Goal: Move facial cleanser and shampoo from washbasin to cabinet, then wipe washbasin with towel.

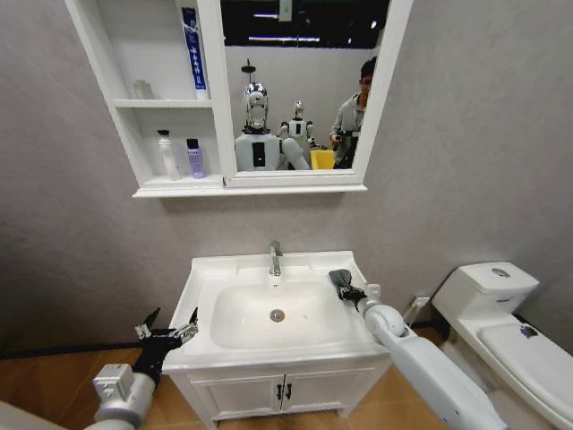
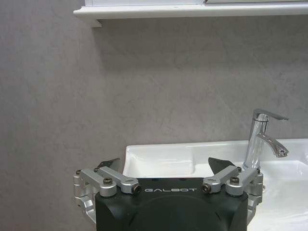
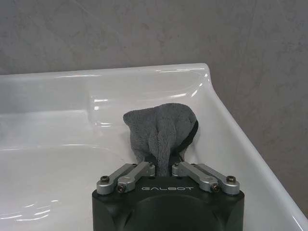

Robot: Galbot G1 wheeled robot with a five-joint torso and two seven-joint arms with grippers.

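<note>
Wiping stage of the task, judged from the layout: two bottles, a white one and a lilac one, already stand on the lower shelf of the white wall cabinet of open shelves joined to a tall mirror, and no bottle is visible on the white rectangular ceramic washbasin. The right gripper is at the basin's right rear rim, its fingers closed on the small dark grey towel. Seen from the right wrist, the cloth is plush and bunched into a rounded, creased lump that stands up from the pinch, with a darker edge along one side; it appears to rest on the flat ledge beside the bowl, near the back corner. The left gripper hovers off the washbasin's left front edge, jaws spread and empty, with the chrome tap beyond it. The next move likely calls for keeping the pinch firm while pressing the cloth flat to the ceramic and sweeping it across ledge and bowl, clear of the tap and round drain.
</note>
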